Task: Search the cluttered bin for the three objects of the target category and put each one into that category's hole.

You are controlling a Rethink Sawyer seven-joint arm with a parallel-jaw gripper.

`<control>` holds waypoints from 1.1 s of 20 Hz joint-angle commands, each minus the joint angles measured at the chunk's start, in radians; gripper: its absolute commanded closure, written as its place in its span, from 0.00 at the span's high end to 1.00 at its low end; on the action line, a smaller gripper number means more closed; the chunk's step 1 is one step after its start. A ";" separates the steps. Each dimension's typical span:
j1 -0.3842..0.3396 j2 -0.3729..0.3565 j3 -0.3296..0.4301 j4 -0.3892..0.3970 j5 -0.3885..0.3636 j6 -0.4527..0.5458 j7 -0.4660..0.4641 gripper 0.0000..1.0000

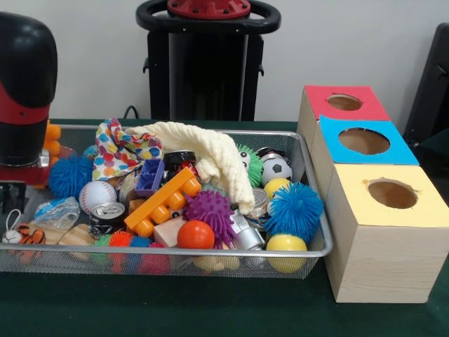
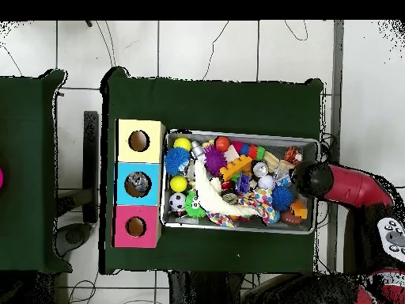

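Note:
The bin (image 1: 175, 253) of silver wire mesh lies across the table, full of mixed toys; it also shows in the overhead view (image 2: 245, 134). The hole (image 1: 363, 141) with the blue surround is in the middle of three wooden boxes to the right of the bin. In the overhead view this hole (image 2: 138, 184) shows something grey inside. My gripper (image 1: 12, 193) hangs low over the bin's left end, mostly cut off by the picture's edge. In the overhead view my arm's black end (image 2: 312, 178) covers it.
The bin holds a cream cloth (image 1: 210, 154), a dotted cloth (image 1: 123, 151), an orange brick (image 1: 163, 202), silver cans (image 1: 107, 214), a baseball (image 1: 97, 195), a soccer ball (image 1: 276, 168) and blue spiky balls (image 1: 293, 209). The red-surround hole (image 1: 344, 102) and yellow-surround hole (image 1: 392, 194) flank the blue one.

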 commanded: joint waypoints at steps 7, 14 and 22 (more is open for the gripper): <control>0.009 -0.042 0.049 0.030 0.030 0.080 0.065 0.00; -0.093 0.044 0.180 0.082 0.136 0.045 0.050 0.00; -0.094 0.037 0.173 0.087 0.136 0.024 0.061 0.00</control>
